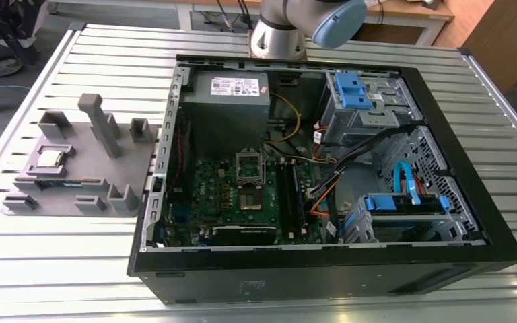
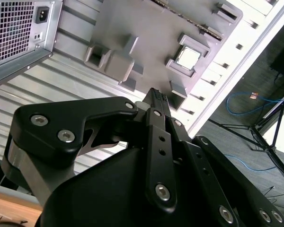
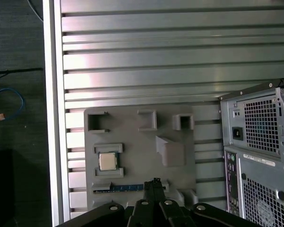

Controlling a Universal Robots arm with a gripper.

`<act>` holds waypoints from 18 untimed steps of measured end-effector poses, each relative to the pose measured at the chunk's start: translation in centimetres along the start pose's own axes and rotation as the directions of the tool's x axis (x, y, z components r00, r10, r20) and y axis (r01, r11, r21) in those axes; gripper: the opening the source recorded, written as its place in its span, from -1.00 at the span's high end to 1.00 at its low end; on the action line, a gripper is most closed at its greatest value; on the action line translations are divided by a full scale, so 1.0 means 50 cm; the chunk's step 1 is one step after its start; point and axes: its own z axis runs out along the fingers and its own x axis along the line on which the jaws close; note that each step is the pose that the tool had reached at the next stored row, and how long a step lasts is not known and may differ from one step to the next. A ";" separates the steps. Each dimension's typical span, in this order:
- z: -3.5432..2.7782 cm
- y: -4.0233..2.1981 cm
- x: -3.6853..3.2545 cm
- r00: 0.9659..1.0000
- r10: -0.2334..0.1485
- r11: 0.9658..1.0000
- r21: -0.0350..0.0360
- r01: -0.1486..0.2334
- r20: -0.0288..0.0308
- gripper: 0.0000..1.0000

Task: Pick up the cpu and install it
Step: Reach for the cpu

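The cpu (image 1: 50, 159) (image 2: 188, 57) (image 3: 107, 161), a small silvery square chip, lies flat in a raised pocket of the grey holder tray (image 1: 83, 192) (image 3: 137, 142) at the exterior view's left, beside the open computer case (image 1: 330, 269). In both wrist views my gripper (image 2: 156, 96) (image 3: 154, 182) hangs high above the tray with its black fingers pressed together and nothing between them. It stands off to one side of the cpu, over the tray between the cpu and the tall grey post. The arm (image 1: 299, 27) rises behind the case.
The case lies on its side on a slatted metal table (image 1: 61, 256), with its green motherboard (image 1: 231, 202), cables and blue drive bays (image 1: 357, 91) exposed. Upright grey posts (image 1: 97, 121) stand on the tray. The case's rear panel (image 3: 260, 142) is close to the tray.
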 end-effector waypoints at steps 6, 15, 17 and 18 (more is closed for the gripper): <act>0.000 -0.001 0.009 1.000 0.000 1.000 0.000 0.000 0.000 0.79; -0.001 -0.002 0.024 1.000 0.000 1.000 0.000 0.000 0.000 0.79; -0.001 -0.002 0.027 1.000 0.000 1.000 0.000 0.000 0.000 0.79; -0.001 -0.002 0.028 1.000 0.000 1.000 0.000 0.000 0.000 0.79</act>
